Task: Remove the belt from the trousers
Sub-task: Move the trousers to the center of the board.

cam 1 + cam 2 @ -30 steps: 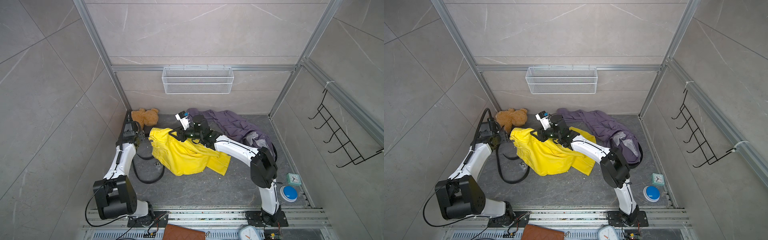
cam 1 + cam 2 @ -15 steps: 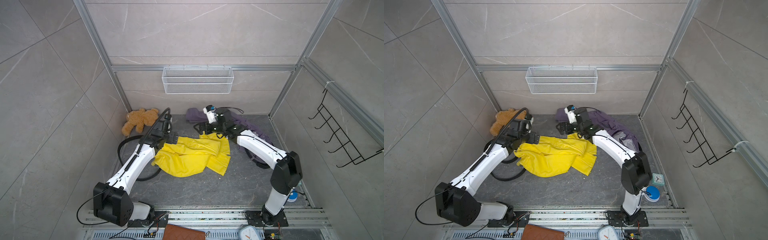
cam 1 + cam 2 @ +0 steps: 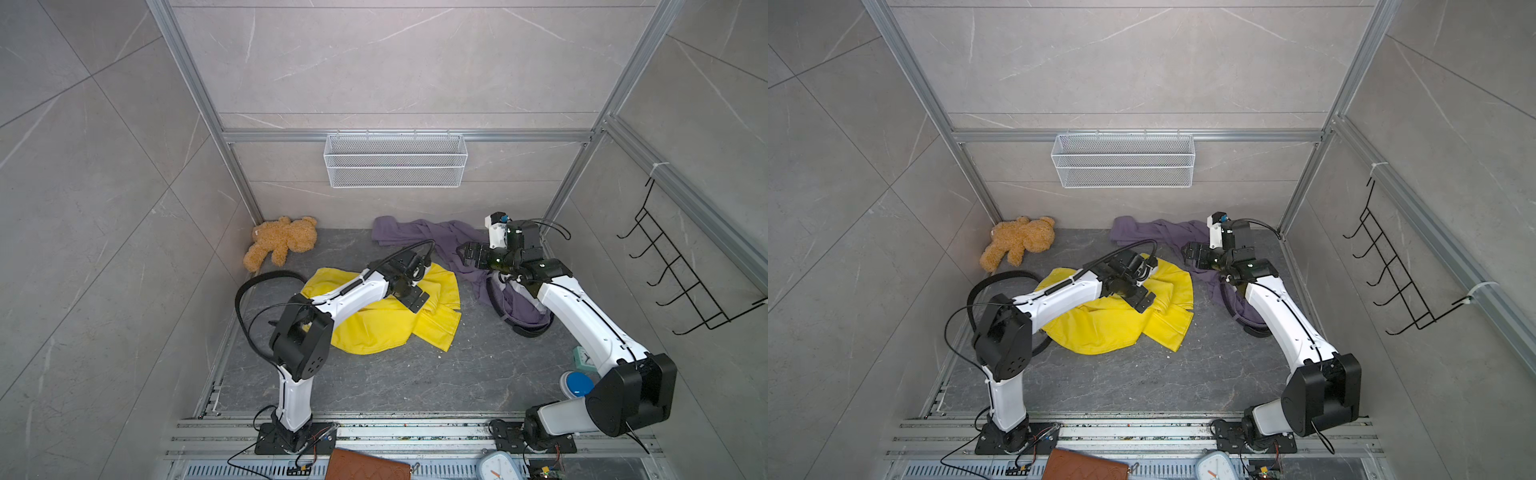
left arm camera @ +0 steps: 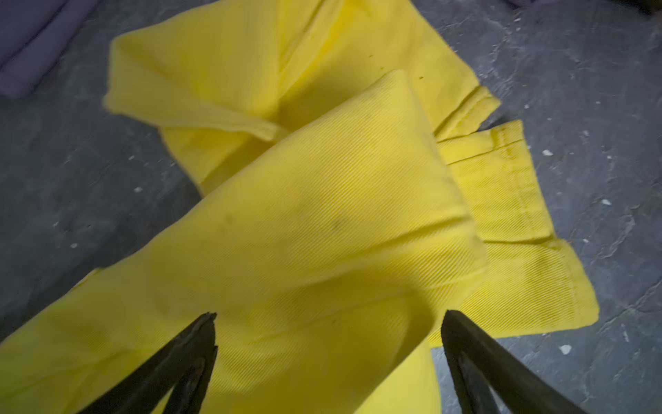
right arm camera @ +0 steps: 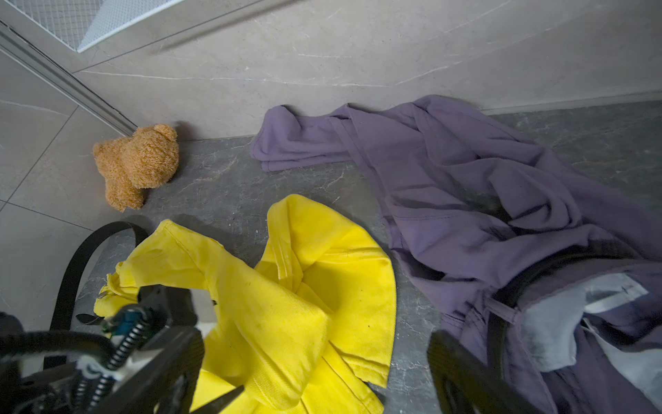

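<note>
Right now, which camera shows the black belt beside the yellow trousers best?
Both top views: the black belt shows as a long arc beside the yellow trousers. The right wrist view catches only one curved stretch. The left wrist view shows no belt.

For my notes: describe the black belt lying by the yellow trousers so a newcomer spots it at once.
Start at the teddy bear in the far left floor corner. Just nearer the robot, left of the yellow trousers, a black belt curves in an open arc. The other dark band is threaded in the purple garment's waist, on the right.
</note>
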Motion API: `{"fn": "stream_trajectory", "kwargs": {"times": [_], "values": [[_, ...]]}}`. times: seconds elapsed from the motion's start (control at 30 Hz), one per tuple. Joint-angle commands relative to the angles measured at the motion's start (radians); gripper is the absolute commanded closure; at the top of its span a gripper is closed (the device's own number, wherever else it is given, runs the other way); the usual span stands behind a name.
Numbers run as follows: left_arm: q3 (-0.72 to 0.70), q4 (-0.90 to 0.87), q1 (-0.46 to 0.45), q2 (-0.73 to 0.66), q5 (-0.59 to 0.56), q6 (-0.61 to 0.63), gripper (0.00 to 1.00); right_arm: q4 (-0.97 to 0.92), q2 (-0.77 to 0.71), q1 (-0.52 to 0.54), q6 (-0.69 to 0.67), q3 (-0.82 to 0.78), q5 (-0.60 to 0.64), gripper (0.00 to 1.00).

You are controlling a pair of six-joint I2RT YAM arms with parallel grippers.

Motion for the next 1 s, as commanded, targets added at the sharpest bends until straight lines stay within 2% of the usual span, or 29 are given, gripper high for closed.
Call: {"fn": "stream_trajectory", "kwargs": {"times": [0.0,0.1,0.23,0.27,0.3,0.37,0.4,0.43,0.47,0.57,0.73,0.87,0.97], "values": [[0.065,-0.074,-0.007,0.079,0.101,-0.005,0.00,-0.024,-0.015,-0.012,-0.015,-0.014,-0.028,0.01],[0.083,-0.116,-0.007,0.135,0.103,-0.023,0.00,-0.028,-0.021,-0.023,-0.018,-0.012,-0.034,0.00],[0.086,-0.134,-0.006,0.198,-0.016,-0.056,0.01,-0.013,-0.028,-0.035,-0.017,-0.027,-0.041,0.00],[0.086,-0.132,-0.005,0.209,-0.033,-0.060,0.06,-0.007,-0.031,-0.036,-0.013,-0.033,-0.041,0.00],[0.084,-0.128,-0.004,0.220,-0.069,-0.071,0.16,0.000,-0.034,-0.037,-0.009,-0.037,-0.041,0.00],[0.063,-0.097,0.005,0.219,-0.111,-0.084,0.48,0.004,-0.037,-0.040,-0.006,-0.040,-0.044,0.00],[0.050,-0.075,0.013,0.206,-0.129,-0.097,0.73,0.004,-0.040,-0.041,-0.007,-0.041,-0.043,0.00],[0.031,-0.049,0.023,0.178,-0.143,-0.105,0.92,0.004,-0.044,-0.042,-0.009,-0.042,-0.040,0.00],[0.011,-0.019,0.033,0.146,-0.159,-0.114,1.00,0.004,-0.048,-0.042,-0.010,-0.045,-0.039,0.00],[-0.046,0.052,0.090,0.021,-0.216,-0.124,1.00,0.008,-0.058,-0.048,-0.011,-0.054,-0.045,0.00],[-0.048,0.040,0.259,-0.170,-0.301,-0.108,1.00,0.022,-0.064,-0.049,-0.009,-0.060,-0.058,0.00],[0.020,-0.035,0.373,-0.304,-0.356,-0.083,1.00,0.036,-0.058,-0.050,-0.002,-0.066,-0.074,0.00],[0.073,-0.120,0.450,-0.325,-0.411,-0.060,1.00,0.058,-0.050,-0.050,0.012,-0.071,-0.092,0.00]]}}
